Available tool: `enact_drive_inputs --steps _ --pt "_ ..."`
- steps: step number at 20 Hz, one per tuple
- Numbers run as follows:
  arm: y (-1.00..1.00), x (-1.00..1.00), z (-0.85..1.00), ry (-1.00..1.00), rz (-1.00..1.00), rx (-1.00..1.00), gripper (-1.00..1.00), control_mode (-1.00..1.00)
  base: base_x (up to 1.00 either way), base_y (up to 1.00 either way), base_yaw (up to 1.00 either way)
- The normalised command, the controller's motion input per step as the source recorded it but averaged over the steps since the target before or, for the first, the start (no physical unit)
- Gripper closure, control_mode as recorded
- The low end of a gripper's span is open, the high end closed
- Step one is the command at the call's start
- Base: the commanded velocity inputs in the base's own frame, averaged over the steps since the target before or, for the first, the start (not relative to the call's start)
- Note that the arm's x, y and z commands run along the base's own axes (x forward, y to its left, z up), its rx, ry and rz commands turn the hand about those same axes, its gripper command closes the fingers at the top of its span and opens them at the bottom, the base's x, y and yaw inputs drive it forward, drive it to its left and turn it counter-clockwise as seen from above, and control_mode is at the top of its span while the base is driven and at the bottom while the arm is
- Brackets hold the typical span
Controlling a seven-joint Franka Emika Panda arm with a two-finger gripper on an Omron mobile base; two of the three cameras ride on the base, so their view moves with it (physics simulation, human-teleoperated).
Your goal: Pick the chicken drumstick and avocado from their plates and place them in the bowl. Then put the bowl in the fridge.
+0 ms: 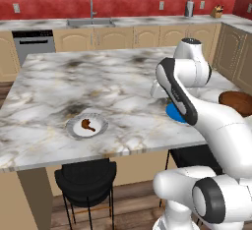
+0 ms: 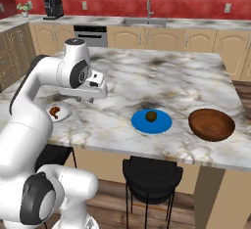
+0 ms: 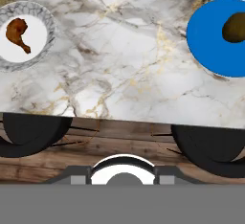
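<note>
The chicken drumstick (image 1: 87,124) (image 2: 55,111) (image 3: 18,34) lies on the white, grey-rimmed plate (image 1: 74,130) (image 2: 65,110) (image 3: 45,17) near the island's front edge. The avocado (image 2: 151,116) (image 3: 235,28) sits on the blue plate (image 1: 173,112) (image 2: 142,123) (image 3: 206,36). To the right of the blue plate stands the dark brown bowl (image 1: 238,101) (image 2: 212,124), with nothing in it. My gripper (image 2: 90,92) hovers above the marble between the two plates, pointing down; its fingers are open and empty. The fridge is out of view.
Two black stools (image 1: 86,180) (image 2: 152,171) stand under the island's front edge (image 3: 119,117). A sink (image 1: 91,21) and dishwasher (image 1: 33,42) line the back counter, with a coffee machine (image 2: 53,7) at its left end.
</note>
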Motion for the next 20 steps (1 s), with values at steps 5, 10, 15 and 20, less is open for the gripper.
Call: enact_drive_inputs --steps 5,10,15,20 --pt "-0.25 0.1 -0.09 0.0 0.09 0.04 -1.0 -1.0 0.0 0.0 0.0" --pt "-0.51 0.31 -0.2 0.03 0.09 0.03 -1.0 -1.0 0.0 0.0 0.0" --pt "-0.52 0.35 -0.24 0.06 0.03 0.0 -1.0 -1.0 0.0 0.0 0.0" --pt "-0.47 0.47 -0.28 0.01 -0.08 -0.01 -1.0 -1.0 0.0 0.0 0.0"
